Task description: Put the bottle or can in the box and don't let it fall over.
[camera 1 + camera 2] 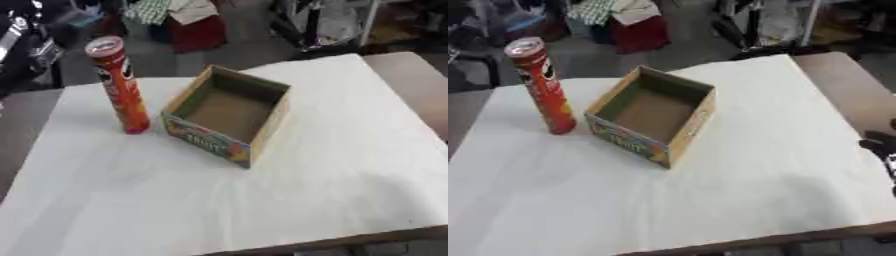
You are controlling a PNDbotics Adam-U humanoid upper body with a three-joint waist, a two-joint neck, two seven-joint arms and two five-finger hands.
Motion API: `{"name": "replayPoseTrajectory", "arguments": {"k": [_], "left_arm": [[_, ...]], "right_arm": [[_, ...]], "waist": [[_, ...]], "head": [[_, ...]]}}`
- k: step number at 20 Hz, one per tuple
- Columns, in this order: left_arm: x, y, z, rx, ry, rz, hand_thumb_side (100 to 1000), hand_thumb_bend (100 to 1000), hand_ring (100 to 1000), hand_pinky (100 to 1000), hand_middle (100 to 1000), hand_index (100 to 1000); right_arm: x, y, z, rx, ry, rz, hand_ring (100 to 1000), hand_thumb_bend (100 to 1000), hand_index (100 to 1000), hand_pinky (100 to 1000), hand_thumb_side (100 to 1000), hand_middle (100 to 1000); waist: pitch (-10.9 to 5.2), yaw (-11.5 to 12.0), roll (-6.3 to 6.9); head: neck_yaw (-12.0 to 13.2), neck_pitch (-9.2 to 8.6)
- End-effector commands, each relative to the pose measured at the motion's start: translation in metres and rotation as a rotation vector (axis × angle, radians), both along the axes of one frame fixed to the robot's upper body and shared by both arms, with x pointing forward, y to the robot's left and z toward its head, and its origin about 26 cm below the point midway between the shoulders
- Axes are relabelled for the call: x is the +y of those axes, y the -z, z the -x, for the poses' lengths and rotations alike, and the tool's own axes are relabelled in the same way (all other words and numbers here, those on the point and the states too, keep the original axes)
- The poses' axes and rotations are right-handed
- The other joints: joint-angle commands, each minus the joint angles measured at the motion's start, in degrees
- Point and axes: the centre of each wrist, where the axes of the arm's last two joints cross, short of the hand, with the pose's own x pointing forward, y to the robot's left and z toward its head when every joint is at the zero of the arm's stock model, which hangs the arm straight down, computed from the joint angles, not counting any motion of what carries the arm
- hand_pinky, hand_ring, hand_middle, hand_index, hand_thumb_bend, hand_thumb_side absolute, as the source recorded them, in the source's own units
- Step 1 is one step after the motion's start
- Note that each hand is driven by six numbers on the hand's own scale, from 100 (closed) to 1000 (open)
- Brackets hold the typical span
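A tall red can [121, 85] with a pale lid stands upright on the white cloth, just left of the box. The open cardboard box [229, 114] sits near the table's middle; it has a printed colourful front wall, its inside holds nothing, and one corner points toward me. A small gap separates the can from the box. Only a dark sliver of my right hand [882, 148] shows, at the right edge of the right eye view, well away from both objects. My left hand appears at the upper left in both views.
The white cloth [262, 200] covers most of the brown table [411, 80], whose front edge runs along the bottom. Clutter and a red bundle [197, 30] lie on the floor beyond. A black shape [22, 47] fills the upper left corner.
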Motion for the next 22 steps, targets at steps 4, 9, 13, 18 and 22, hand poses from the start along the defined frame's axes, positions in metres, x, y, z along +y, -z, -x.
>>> {"name": "replayPoseTrajectory", "arguments": {"k": [4,9,13,18,22], "left_arm": [[0.028,-0.047,-0.015,0.004,-0.121,-0.149,950,521,909,957,927,1000],[0.018,-0.058,-0.041,0.064,-0.163,-0.162,944,516,894,948,914,1000],[0.017,-0.063,-0.056,0.112,-0.17,-0.192,945,509,892,946,912,1000],[0.028,-0.048,-0.07,0.15,-0.182,-0.226,943,505,887,941,908,1000],[0.034,-0.032,-0.079,0.149,-0.187,-0.255,942,503,887,941,907,1000]], "right_arm": [[0.002,-0.009,-0.005,-0.031,-0.027,0.006,797,100,997,960,717,770],[0.001,-0.01,-0.005,-0.039,-0.023,0.0,797,100,997,960,714,770],[0.001,-0.01,-0.005,-0.043,-0.019,-0.003,797,100,997,960,713,770],[0.002,-0.01,-0.005,-0.044,-0.021,-0.006,797,100,997,960,713,770],[0.003,-0.01,-0.006,-0.046,-0.026,-0.007,797,100,996,960,713,769]], "waist": [[0.43,-2.19,-0.28],[0.77,-1.97,-0.62],[1.05,-1.84,-0.88],[1.13,-1.95,-1.0],[1.17,-2.08,-1.08]], "head": [[0.97,-1.44],[0.5,-2.0],[0.2,-2.31],[0.4,-2.27],[0.6,-2.22]]}}
